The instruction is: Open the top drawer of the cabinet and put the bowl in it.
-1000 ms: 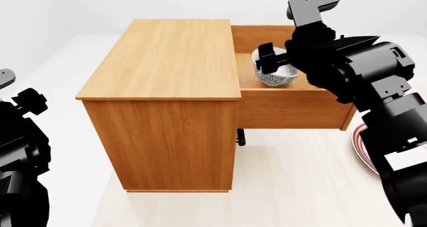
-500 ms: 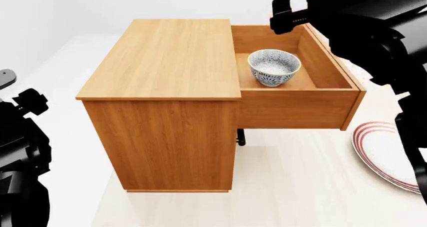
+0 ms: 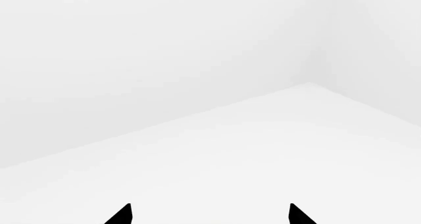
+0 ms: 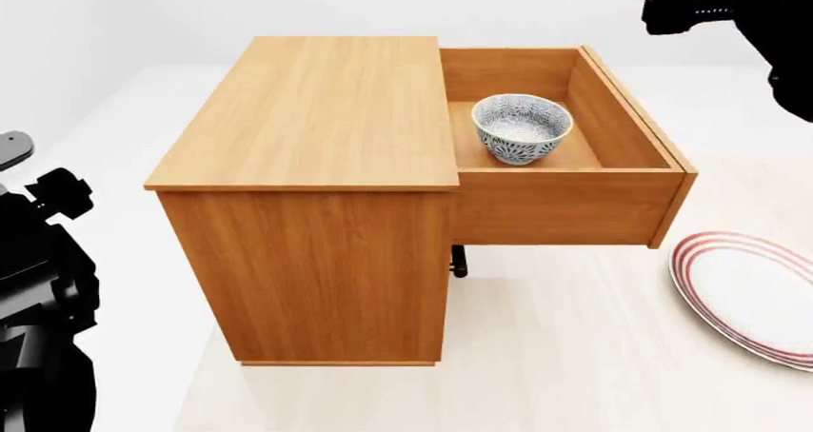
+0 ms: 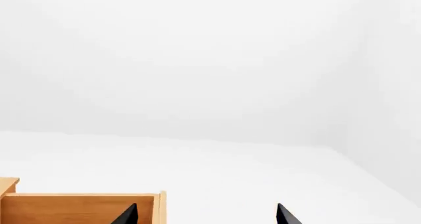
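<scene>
The cabinet (image 4: 318,166) stands in the middle of the head view. Its top drawer (image 4: 559,208) is pulled out to the right. The bowl (image 4: 521,127), white inside with a blue-grey pattern outside, stands upright in the drawer near the cabinet side. My right gripper (image 4: 671,9) is high at the top right, above and behind the drawer's far end, well clear of the bowl. In the right wrist view it (image 5: 206,215) is open and empty, with a corner of orange-brown wood (image 5: 79,209) below it. My left gripper (image 3: 210,216) is open and empty, facing bare white floor.
A flat white plate with red rings (image 4: 749,294) lies on the floor at the right, beside the open drawer's front. My left arm (image 4: 38,289) hangs at the lower left, left of the cabinet. White floor and walls surround everything.
My right gripper has let go of the bowl and risen up and to the right, away from the drawer. The bowl stays in the drawer. The left arm has not moved.
</scene>
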Available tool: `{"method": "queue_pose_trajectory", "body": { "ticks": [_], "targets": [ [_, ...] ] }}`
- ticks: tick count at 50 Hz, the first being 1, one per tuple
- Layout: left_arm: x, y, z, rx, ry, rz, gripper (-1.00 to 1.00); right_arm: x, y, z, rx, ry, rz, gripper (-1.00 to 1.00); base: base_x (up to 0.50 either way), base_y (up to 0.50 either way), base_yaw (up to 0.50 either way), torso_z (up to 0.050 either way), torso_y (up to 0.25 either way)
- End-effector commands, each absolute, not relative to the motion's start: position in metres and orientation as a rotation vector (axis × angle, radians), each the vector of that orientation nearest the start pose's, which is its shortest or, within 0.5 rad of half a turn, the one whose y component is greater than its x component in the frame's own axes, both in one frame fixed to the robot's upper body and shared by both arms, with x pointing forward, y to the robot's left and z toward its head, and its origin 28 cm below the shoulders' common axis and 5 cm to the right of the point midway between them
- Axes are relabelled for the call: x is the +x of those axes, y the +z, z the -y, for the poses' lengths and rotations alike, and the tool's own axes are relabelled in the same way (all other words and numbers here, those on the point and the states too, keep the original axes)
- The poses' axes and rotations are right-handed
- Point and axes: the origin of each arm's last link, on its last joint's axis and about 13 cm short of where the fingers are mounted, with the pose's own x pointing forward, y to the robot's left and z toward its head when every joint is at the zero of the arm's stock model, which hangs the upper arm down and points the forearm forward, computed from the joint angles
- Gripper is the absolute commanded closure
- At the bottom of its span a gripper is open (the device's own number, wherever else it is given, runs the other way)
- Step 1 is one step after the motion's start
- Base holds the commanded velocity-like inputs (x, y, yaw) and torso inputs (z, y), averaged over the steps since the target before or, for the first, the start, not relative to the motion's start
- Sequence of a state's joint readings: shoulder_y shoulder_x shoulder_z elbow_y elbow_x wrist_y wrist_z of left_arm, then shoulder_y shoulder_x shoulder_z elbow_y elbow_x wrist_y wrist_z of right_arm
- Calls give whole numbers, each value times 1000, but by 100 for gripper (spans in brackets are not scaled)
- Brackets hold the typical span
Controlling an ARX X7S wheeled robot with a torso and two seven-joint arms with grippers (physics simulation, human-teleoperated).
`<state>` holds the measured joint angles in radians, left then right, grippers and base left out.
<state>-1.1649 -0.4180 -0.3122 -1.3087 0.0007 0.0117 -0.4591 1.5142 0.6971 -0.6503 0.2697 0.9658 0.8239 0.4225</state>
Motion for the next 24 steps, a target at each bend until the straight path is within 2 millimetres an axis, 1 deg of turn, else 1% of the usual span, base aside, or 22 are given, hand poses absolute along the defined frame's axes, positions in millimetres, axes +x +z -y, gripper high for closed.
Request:
{"method": "queue_pose_trajectory", "body": {
  "ticks": [1,7,10,13,19,24],
  "targets": [
    [376,137,-391,-133,954,-101,-100,316,330,236,-77,-320,103,-100,0,0,0,0,0],
    [376,137,-391,-132,955,-101,-100,297,312,241,-43,-340,132,-100,0,0,0,0,0],
    [376,137,-391,-131,956,-102,-100,283,303,243,-35,-340,149,-100,0,0,0,0,0],
    [376,136,-391,-130,957,-102,-100,273,294,244,-31,-342,156,-100,0,0,0,0,0],
    [376,136,-391,-130,955,-104,-100,259,273,245,-29,-337,148,-100,0,0,0,0,0],
    [376,135,-390,-129,952,-105,-100,254,255,246,-28,-330,122,-100,0,0,0,0,0]
  ]
}}
